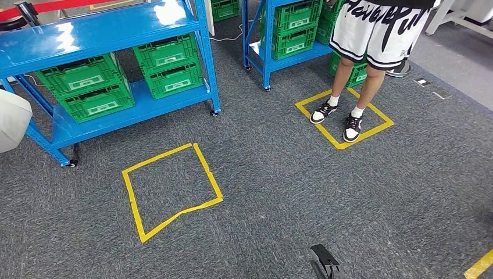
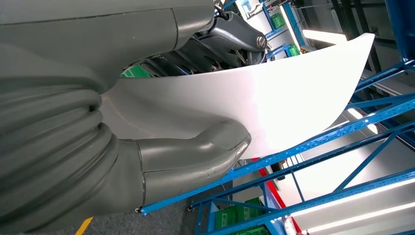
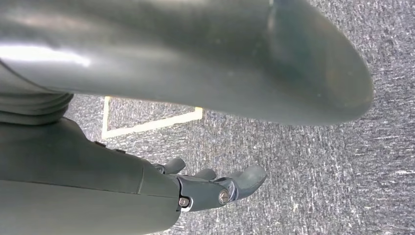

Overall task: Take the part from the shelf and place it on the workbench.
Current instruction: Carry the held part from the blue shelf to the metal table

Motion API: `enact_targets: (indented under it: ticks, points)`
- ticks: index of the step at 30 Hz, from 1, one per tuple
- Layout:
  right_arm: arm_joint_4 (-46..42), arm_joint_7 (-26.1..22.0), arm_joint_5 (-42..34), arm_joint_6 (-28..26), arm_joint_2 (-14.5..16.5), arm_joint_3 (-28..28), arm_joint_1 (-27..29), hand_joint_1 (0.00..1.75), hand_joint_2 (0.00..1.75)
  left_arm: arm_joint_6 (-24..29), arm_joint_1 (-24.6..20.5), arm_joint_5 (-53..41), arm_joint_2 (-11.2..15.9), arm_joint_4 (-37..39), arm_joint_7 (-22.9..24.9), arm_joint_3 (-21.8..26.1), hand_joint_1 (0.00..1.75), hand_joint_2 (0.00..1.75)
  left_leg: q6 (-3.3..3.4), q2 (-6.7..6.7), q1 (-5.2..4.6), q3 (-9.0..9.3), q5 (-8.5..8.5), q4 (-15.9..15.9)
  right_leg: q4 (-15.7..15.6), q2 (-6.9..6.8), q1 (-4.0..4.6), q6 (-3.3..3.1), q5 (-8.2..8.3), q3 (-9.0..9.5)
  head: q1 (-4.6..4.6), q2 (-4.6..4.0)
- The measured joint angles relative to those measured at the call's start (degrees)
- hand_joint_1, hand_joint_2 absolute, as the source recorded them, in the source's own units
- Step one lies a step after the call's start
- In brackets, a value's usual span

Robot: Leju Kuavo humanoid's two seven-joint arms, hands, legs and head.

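The part is a curved white panel (image 2: 274, 98). My left hand (image 2: 73, 147) grips it, with the thick grey thumb (image 2: 205, 152) pressed over its near face and dark fingers behind its far edge. A rounded white end of the part (image 1: 11, 119) shows at the left edge of the head view, in front of the blue shelf (image 1: 104, 29). My right hand (image 3: 147, 181) hangs above the grey carpet; its fingers (image 3: 235, 183) are loosely apart and hold nothing.
The blue shelf carries green crates (image 1: 87, 87). A second blue shelf (image 1: 264, 52) with more crates stands further right. A person (image 1: 378, 35) stands in a yellow tape square (image 1: 343, 116). Another yellow tape square (image 1: 168, 192) marks the carpet ahead.
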Motion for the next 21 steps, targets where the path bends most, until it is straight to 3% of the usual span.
enact_targets:
  ticks: [3,4,6,8,9,10,13,14,16,17,21]
  points:
    - [0.02,-0.05,0.27,-0.01,0.13,0.00,-0.02,0.00,0.00,0.00,0.12,0.05,0.08,-0.56,-0.16,-0.08,1.75,1.75,0.94,-0.13,-0.03,0.38,0.81,-1.38,-0.55,-0.25,-0.04,0.64,0.25,0.25,0.00,0.00]
    - [0.02,-0.07,0.29,0.01,0.13,0.00,0.00,0.00,0.00,0.00,0.14,0.08,0.10,-0.82,-0.22,-0.10,1.75,1.75,1.12,-0.23,0.18,0.75,1.42,-2.37,-0.08,-0.26,0.02,0.84,-0.39,0.10,0.02,0.00]
    - [0.02,-0.06,0.32,0.06,0.12,0.00,0.04,0.00,0.00,-0.01,0.25,0.17,0.04,-1.12,-0.31,-0.13,1.75,1.75,1.31,-0.59,0.66,1.16,2.55,-3.78,4.09,-0.10,-0.07,1.27,-3.63,-1.54,0.06,0.00]
    - [0.02,-0.05,0.35,0.10,0.13,0.00,0.05,0.00,0.00,-0.05,0.69,0.26,-0.01,-1.17,-0.32,-0.13,1.75,1.75,1.16,-1.19,0.94,0.51,3.06,-3.84,10.72,0.00,-0.50,1.88,-7.31,-4.17,0.05,0.00]
    - [0.02,-0.05,0.36,0.09,0.13,0.00,0.05,0.00,0.00,-0.07,1.02,0.29,-0.02,-1.19,-0.31,-0.13,1.75,1.75,0.92,-1.56,1.16,0.06,3.20,-3.63,12.66,0.01,-0.80,2.25,-7.99,-4.80,0.04,0.00]
    - [0.02,-0.06,0.34,0.09,0.12,0.00,0.06,0.00,0.00,-0.09,1.29,0.31,-0.05,-1.19,-0.31,-0.14,1.75,1.75,0.61,-1.89,1.49,-0.46,3.31,-3.28,12.63,0.00,-1.14,2.68,-7.66,-4.44,0.04,0.00]
    - [0.04,-0.06,-0.18,0.09,0.20,-0.06,-0.07,0.00,0.00,-0.09,1.59,0.44,0.08,-1.42,-0.30,-0.15,1.75,1.75,-1.01,-2.74,2.51,-2.55,3.03,-0.89,4.18,0.31,-2.32,4.12,-4.40,0.54,0.20,0.00]
    - [0.07,-0.03,-0.44,0.07,0.29,-0.16,-0.18,0.00,0.00,-0.11,1.75,0.55,0.33,-1.67,-0.32,-0.16,1.75,1.75,-1.69,-3.01,2.61,-3.19,2.73,0.03,2.46,0.54,-2.51,3.87,-4.03,1.44,0.25,0.00]
    - [0.14,0.06,-0.75,-0.02,0.49,-0.38,-0.22,0.00,0.00,-0.16,2.29,0.89,1.05,-2.39,-0.34,-0.18,1.75,1.75,-2.55,-3.25,2.49,-3.78,2.22,0.89,2.29,0.86,-2.53,2.63,-4.26,1.36,0.33,0.00]
    - [0.16,0.07,-0.81,-0.05,0.52,-0.46,-0.17,0.00,0.00,-0.18,2.60,1.05,1.41,-2.73,-0.35,-0.19,1.75,1.75,-2.52,-3.25,2.45,-3.70,1.97,0.77,2.44,0.80,-2.63,1.97,-4.18,1.35,0.20,0.00]
    - [0.26,0.05,-0.60,-0.07,0.66,-0.52,0.02,0.00,0.00,-0.04,3.63,1.64,2.72,-4.18,-0.32,-0.17,1.75,1.75,-1.92,-3.10,2.32,-3.21,1.39,-0.18,2.37,0.82,-2.66,1.06,-3.78,1.33,-0.29,0.00]
